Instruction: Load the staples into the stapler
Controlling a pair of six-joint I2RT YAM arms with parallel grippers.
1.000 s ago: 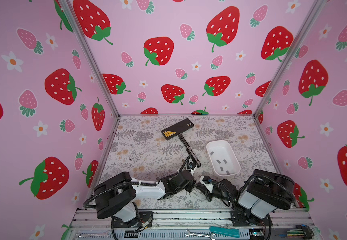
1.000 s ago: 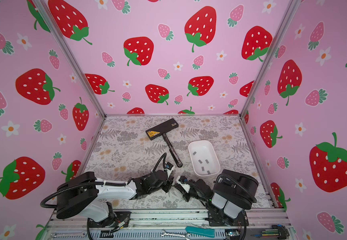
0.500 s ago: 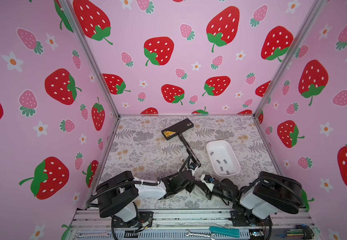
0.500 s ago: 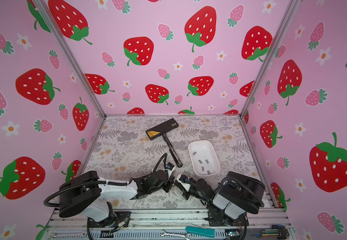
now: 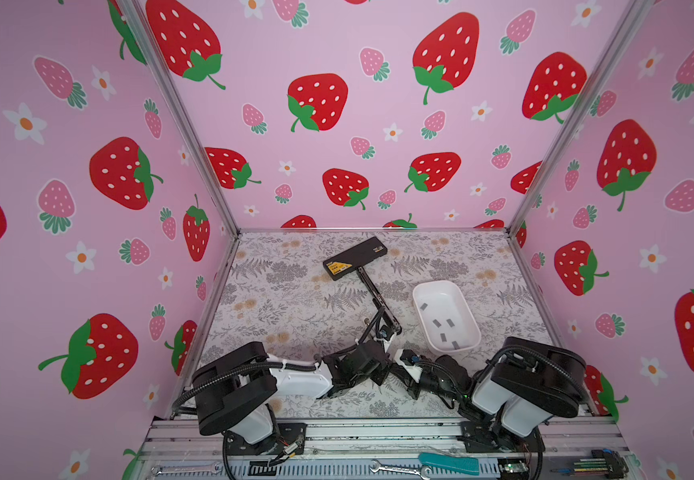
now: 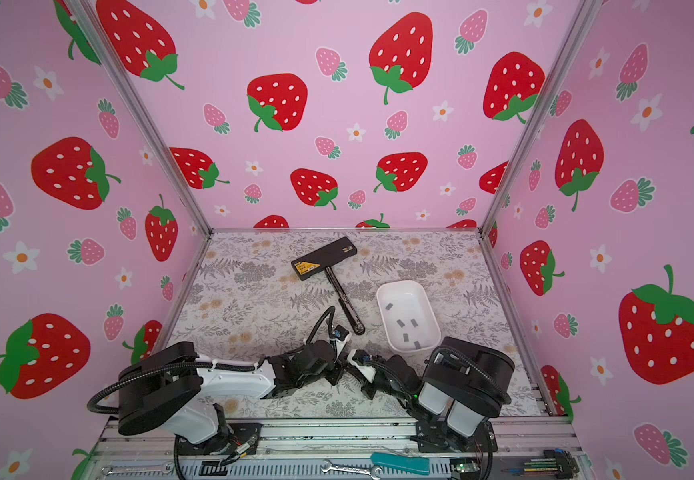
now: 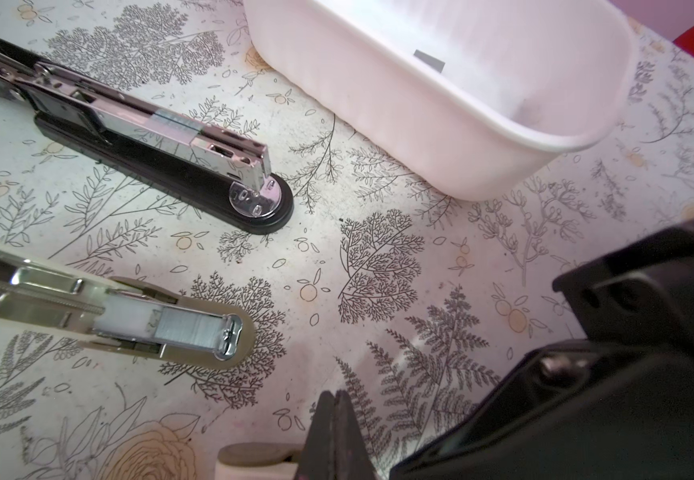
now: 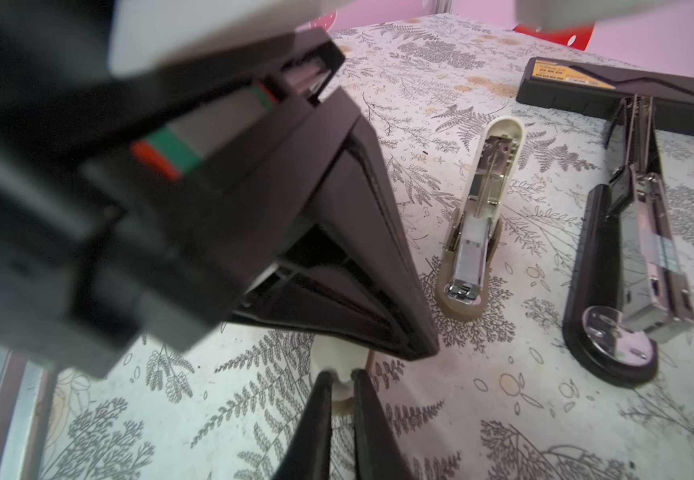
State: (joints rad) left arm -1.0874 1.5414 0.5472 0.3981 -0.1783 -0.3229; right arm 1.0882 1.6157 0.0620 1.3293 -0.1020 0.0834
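Several grey staples (image 5: 440,326) lie in the white tray (image 5: 463,299), seen in both top views (image 6: 405,328). A black stapler (image 5: 378,299) lies hinged open, and a strip sits in its magazine (image 7: 174,120). In the wrist views a small cream stapler (image 8: 476,232) also lies open, with staples (image 7: 191,328) in its channel. My left gripper (image 7: 334,401) is shut on nothing, low over the mat. My right gripper (image 8: 341,384) is slightly open, its fingertips short of a cream-and-beige piece (image 8: 343,365) that is mostly hidden. The two grippers meet tip to tip (image 5: 384,374).
The black stapler's lid (image 5: 355,257) rests towards the back wall. The tray's wall (image 7: 440,137) stands just beyond the black stapler's base (image 7: 262,208). Pink walls close off three sides. Wrenches (image 5: 399,467) lie on the front rail.
The right arm's shoulder and elbow have swung inward to the left, and its gripper has edged towards the left gripper. The left arm has hardly moved.
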